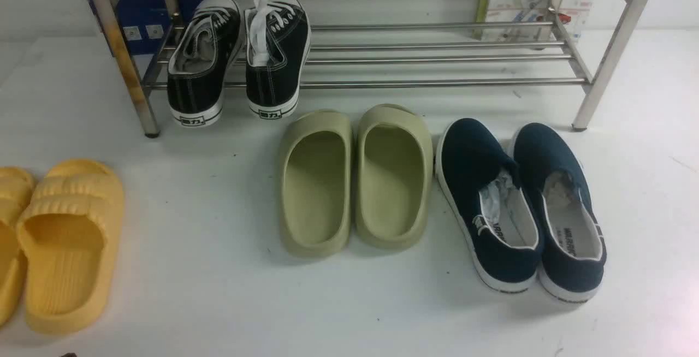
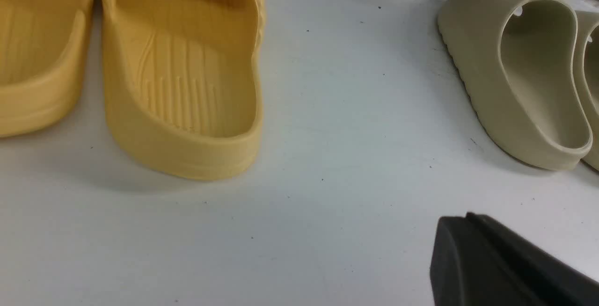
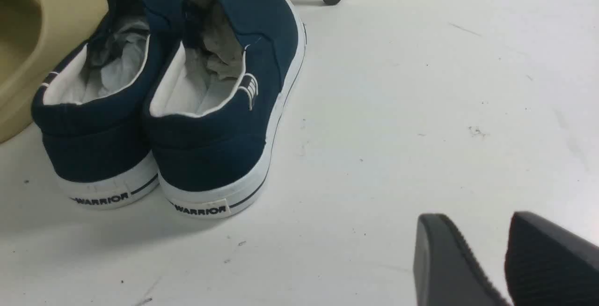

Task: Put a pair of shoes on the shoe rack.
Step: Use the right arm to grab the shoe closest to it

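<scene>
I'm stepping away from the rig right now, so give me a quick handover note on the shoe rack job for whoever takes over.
Left gripper: shut, holding nothing, low over the floor near the yellow slippers.
Right gripper: open, empty, short of the navy shoes' heels, touching nothing.
Navy slip-on pair: side by side on the floor, toes toward the shoe rack, beside the olive slippers.
Rack: black sneakers sit at the left of its lower tier.
Done: nothing on the navy pair.
Left: grasp the pair and set it on the rack.
</scene>
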`<state>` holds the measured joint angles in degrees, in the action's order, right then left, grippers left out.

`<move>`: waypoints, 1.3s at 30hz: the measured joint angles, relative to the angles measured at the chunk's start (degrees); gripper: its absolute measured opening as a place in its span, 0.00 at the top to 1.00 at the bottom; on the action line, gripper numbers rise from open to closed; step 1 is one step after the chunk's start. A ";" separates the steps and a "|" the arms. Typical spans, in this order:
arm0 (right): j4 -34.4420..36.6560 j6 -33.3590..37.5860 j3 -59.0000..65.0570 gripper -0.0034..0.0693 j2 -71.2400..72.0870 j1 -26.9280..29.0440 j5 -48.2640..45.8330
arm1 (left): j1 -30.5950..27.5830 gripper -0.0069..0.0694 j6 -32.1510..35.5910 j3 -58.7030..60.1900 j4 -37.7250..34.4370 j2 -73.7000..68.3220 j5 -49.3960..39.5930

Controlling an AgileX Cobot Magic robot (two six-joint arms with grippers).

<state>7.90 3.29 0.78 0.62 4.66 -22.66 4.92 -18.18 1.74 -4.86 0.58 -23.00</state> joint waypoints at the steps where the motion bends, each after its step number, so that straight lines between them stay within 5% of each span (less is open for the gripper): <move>1: 0.00 0.00 0.00 0.62 0.00 0.00 0.00 | 0.00 0.90 0.00 0.00 0.00 0.00 0.00; 24: -1.41 0.00 0.62 0.62 0.00 0.00 4.39 | 0.00 0.88 0.00 0.00 -0.03 0.00 0.00; 35: 19.43 -4.72 0.74 0.62 0.00 0.00 30.64 | 0.00 0.87 0.00 0.00 -0.03 0.00 0.00; 39: 22.05 -7.95 0.03 0.62 0.00 -0.05 33.75 | 0.00 0.87 0.00 0.00 -0.03 0.00 0.00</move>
<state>29.95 -4.66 0.82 0.62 4.61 11.10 4.92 -18.18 1.74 -4.89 0.58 -23.00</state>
